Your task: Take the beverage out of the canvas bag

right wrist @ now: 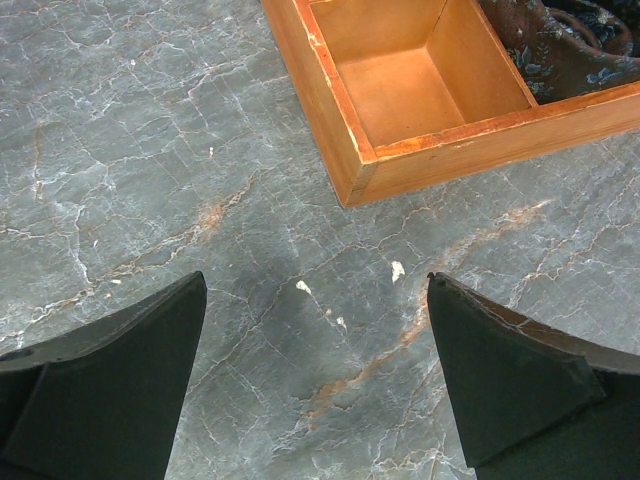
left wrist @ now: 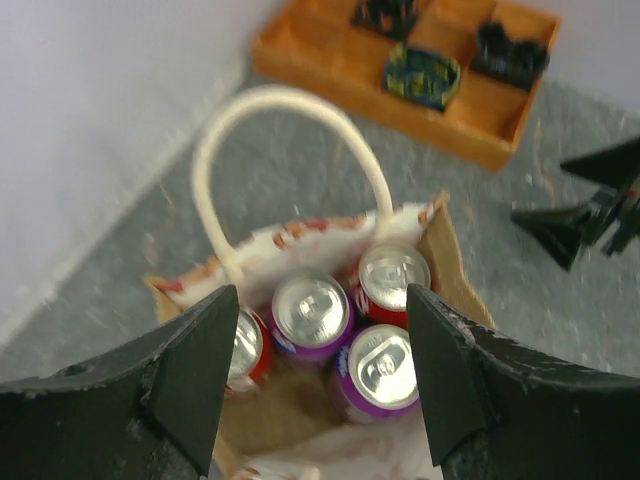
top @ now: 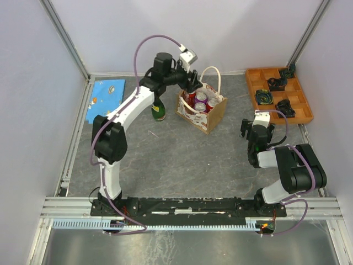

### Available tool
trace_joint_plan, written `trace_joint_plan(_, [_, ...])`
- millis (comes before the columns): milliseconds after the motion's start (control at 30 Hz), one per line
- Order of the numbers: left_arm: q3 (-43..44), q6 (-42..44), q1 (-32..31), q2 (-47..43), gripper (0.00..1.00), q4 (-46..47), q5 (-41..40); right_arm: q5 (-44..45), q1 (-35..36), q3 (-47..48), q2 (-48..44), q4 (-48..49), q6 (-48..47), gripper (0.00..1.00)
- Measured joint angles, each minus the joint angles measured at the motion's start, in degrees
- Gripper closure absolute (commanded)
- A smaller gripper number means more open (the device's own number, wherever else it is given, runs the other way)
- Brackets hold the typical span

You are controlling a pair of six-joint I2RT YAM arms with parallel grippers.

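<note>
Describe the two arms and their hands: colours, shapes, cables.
Both arms, left and right, are white with bulky black joints. A lilac cable loops along each. Each wrist carries a small white camera block. The left hand and right hand have broad, matte black, wedge-shaped fingers, slightly scuffed at the edges.

Coarse tan canvas bag point(left wrist: 455, 275), shiny metal cans point(left wrist: 312, 305), matt wooden tray point(right wrist: 340, 130)
</note>
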Motion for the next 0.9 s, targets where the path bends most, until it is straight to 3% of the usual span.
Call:
trace_joint_plan(100, [0.61, 0.76, -1.88, 2.49, 0.20, -5.38, -1.99, 0.00, 0.00, 0.00, 0.00, 0.00, 0.00, 0.01])
trace_joint_plan(200, [1.18, 2.27, -3.76, 3.56, 0.00, -9.53, -5.07, 0.00, 0.00, 0.00, 0.00, 0.00, 0.00, 0.01])
trace_joint_plan(567, [2.67, 2.95, -9.03, 4.87, 0.01, -16.24, -15.10, 0.00, 0.00, 0.00, 0.00, 0.00, 0.00, 0.01])
trace_joint_plan(900, [4.44, 1.84, -9.70, 9.60, 0.01, -19.58, -21.99, -0.02, 0.00, 0.00, 0.00, 0.00, 0.00, 0.01])
